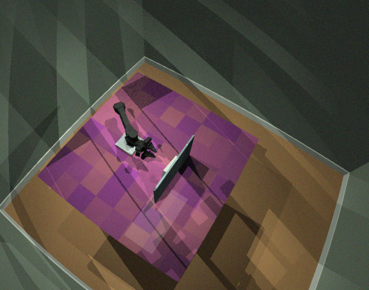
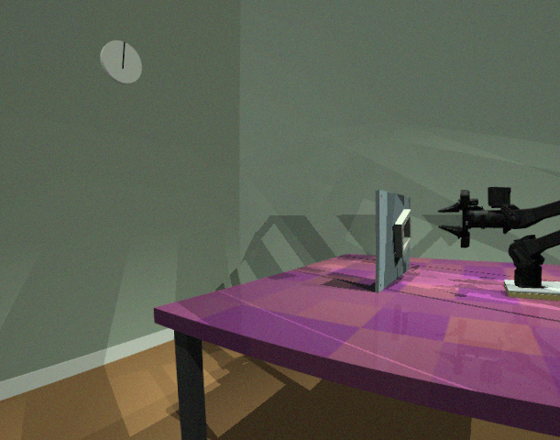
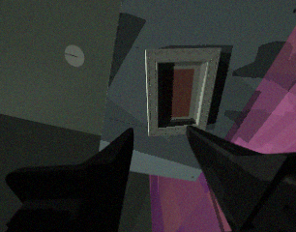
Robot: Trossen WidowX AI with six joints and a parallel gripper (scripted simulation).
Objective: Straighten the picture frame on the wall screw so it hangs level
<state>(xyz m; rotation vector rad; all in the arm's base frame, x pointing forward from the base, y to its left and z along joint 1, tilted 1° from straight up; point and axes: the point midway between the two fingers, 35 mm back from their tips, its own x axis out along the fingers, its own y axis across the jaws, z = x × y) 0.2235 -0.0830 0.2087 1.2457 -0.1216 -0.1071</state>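
The picture frame (image 1: 170,164) (image 2: 399,221) (image 3: 152,97) is pale, with a reddish picture deep inside. It hangs on the upright grey-blue panel (image 1: 160,187) (image 2: 380,246) (image 3: 126,108). It looks crooked: in the exterior view its far end stands higher than its near end, and in the wrist view its edges are not parallel to the panel's. The screw and the strip on the back are hidden. My gripper (image 1: 155,154) (image 2: 439,218) (image 3: 160,130) is partly open and empty, one finger above the other. It points at the frame from in front, at about its height, with a gap between.
The panel stands upright on the purple checkered table (image 1: 84,179) (image 2: 280,343). The arm's base is on a white plate (image 1: 122,145) (image 2: 556,286) in front of the panel. A round clock (image 2: 114,61) (image 3: 74,58) hangs on the room wall. Shadows and light patches cross the scene.
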